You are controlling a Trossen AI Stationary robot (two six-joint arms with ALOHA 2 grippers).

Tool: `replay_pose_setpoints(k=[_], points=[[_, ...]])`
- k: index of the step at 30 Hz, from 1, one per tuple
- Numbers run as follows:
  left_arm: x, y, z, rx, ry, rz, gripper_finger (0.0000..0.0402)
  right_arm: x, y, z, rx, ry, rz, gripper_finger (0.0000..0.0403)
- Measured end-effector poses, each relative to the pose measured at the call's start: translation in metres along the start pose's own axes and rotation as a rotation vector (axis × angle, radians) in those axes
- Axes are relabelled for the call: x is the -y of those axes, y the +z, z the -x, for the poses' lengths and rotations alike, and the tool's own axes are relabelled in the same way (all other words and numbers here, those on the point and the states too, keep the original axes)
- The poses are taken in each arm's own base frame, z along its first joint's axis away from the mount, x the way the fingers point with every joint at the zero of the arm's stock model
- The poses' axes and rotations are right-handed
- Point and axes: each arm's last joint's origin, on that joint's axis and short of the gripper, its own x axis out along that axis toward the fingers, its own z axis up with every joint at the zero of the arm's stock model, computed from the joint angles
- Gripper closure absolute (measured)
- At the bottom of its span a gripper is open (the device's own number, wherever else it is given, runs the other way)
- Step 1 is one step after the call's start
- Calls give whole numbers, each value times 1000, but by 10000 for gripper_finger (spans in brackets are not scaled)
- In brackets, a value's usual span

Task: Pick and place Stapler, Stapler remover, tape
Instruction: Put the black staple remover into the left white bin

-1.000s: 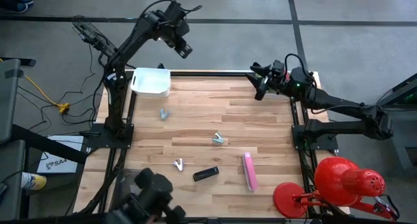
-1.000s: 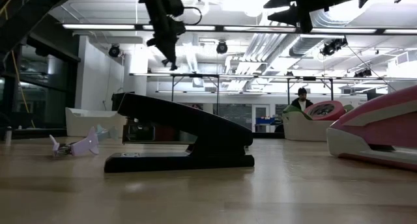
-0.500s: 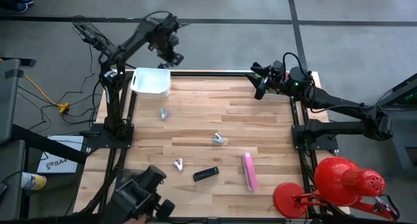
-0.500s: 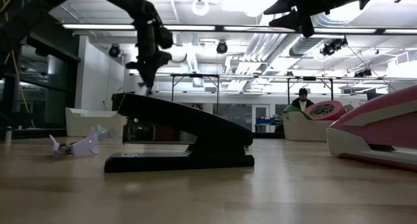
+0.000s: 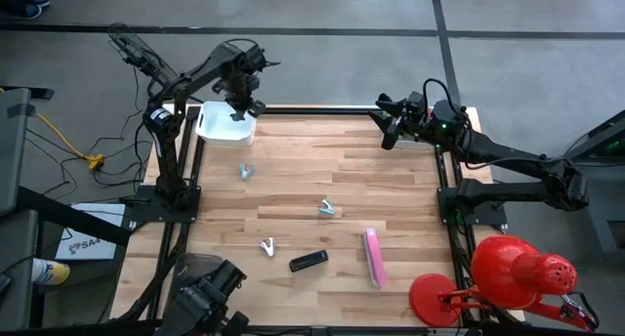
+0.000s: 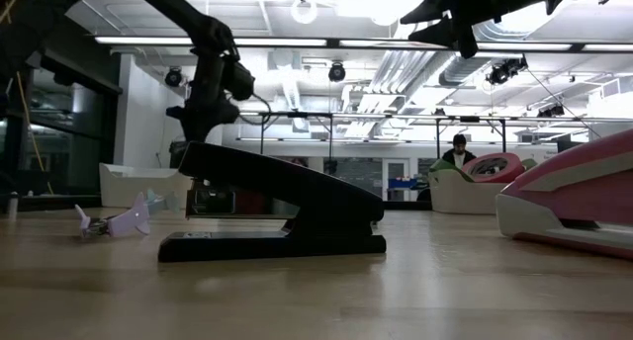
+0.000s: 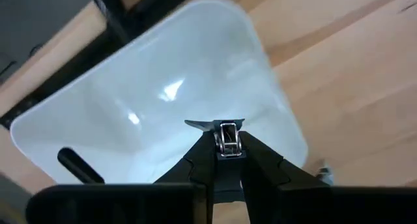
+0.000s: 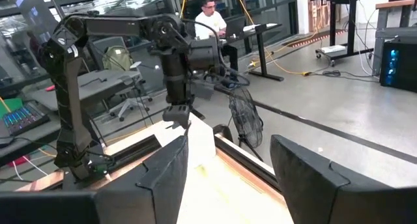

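Lowered from its high swing beyond the counter's far-left corner, my left claw [image 7: 225, 160] now hangs right over the white bin [image 5: 217, 131] there, pinched shut on a small silver staple remover [image 7: 226, 138]; I judge a drop is next. My right claw [image 5: 389, 129] waits, parted and empty, at the far-right corner. Chrome wings glint against the bin's pale inside.

Wood, plastic and metal, mostly smooth

Pale planked wooden table [image 5: 322, 180], satin sheen. On it: glossy white plastic bin [image 7: 195, 81] at the far left corner; matt black stapler [image 6: 272, 207]; glossy pink-and-white plastic stapler [image 5: 373, 257]; shiny metal staple remover [image 7: 227, 138] above the bin; dark matt arm casings.
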Motion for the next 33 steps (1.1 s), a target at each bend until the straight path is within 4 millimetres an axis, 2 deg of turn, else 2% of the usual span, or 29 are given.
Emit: replay_pose_setpoints(k=[7,13,25,33], points=[[2,-1,-25,-22,-11,15,352,0,0,0,1,-8,1,194],[3,-3,-35,-34,-9,27,352,0,0,0,1,-7,-7,194],[3,-2,-39,-31,-11,31,346,0,0,0,1,-7,-17,194],[3,-3,-39,-32,-11,31,294,0,0,0,1,-7,-17,194]])
